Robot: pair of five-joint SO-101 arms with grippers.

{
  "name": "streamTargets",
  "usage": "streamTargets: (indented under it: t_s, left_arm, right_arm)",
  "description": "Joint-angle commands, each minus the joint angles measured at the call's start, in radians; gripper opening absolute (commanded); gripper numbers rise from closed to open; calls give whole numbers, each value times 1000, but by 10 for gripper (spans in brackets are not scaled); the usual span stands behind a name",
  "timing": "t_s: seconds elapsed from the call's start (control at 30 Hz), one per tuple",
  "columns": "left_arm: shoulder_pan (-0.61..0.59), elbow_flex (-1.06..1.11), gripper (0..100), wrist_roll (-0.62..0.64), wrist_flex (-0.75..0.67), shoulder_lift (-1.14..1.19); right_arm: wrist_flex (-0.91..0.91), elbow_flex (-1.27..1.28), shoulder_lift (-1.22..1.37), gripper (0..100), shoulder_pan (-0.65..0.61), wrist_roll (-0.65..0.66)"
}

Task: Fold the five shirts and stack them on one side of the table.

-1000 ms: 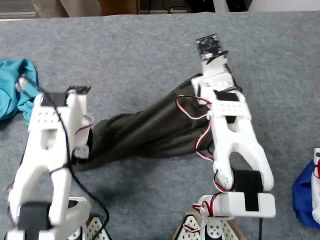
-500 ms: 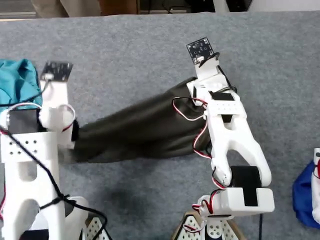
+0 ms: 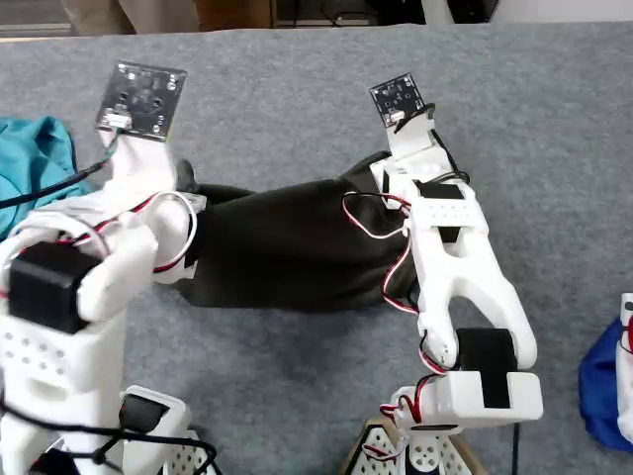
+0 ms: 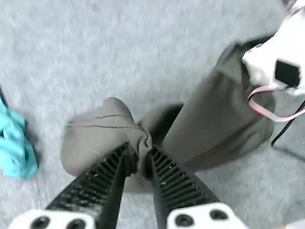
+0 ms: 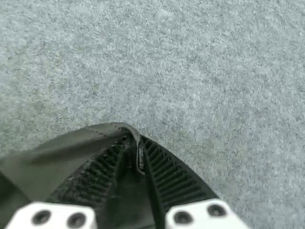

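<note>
In the high view, the dark shirt (image 3: 287, 247) hangs mid-frame between your grippers. A teal shirt (image 3: 30, 173) sits at the left edge and a blue shirt (image 3: 598, 386) at lower right. In the left wrist view, your left jaws pinch a small gathered fold. In the right wrist view, your right jaws pinch a hem edge. Both bites look shallow, so if you tug unevenly one could slip free.

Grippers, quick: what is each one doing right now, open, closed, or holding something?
Left gripper: closed, pinching a bunched fold of the dark shirt.
Right gripper: closed, pinching an edge of the same dark shirt.
</note>
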Motion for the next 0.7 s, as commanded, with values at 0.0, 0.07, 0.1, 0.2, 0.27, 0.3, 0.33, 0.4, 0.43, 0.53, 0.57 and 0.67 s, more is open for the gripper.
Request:
streamTargets:
  t_s: [0.0, 0.07, 0.1, 0.2, 0.27, 0.3, 0.33, 0.4, 0.43, 0.53, 0.57, 0.67]
  left_arm:
    - [-40, -97, 19, 9, 14, -28]
    - [-83, -94, 19, 3, 55, -28]
    - [-112, -72, 19, 3, 57, -30]
    - [-233, 31, 19, -94, 60, -61]
    - [-273, 103, 19, -129, 60, -87]
    - [-275, 138, 21, -143, 60, -91]
    - [-275, 181, 34, -157, 60, -88]
    - [-281, 275, 88, -169, 58, -79]
    - [-282, 324, 122, -167, 57, -74]
    - [-282, 474, 172, -175, 54, -53]
    - [-281, 519, 167, -176, 54, -42]
    - [-281, 643, 165, -176, 54, 8]
  right_arm:
    - [-9, -70, -4, 5, -1, 9]
    - [-11, -77, -4, 5, 2, 9]
    - [-11, -81, -4, 5, 4, 9]
    - [-11, -85, -2, 5, 25, 5]
    - [-12, -87, -2, 5, 42, 3]
    - [-17, -91, -2, 5, 48, 2]
    - [-18, -96, -1, 5, 53, 2]
    - [-18, -97, 4, 5, 56, 2]
    - [-18, -105, 12, 5, 56, 2]
    - [-9, -134, 38, 5, 62, 2]
    - [-9, -139, 44, 5, 68, 2]
    - [-8, -139, 45, 5, 73, 2]
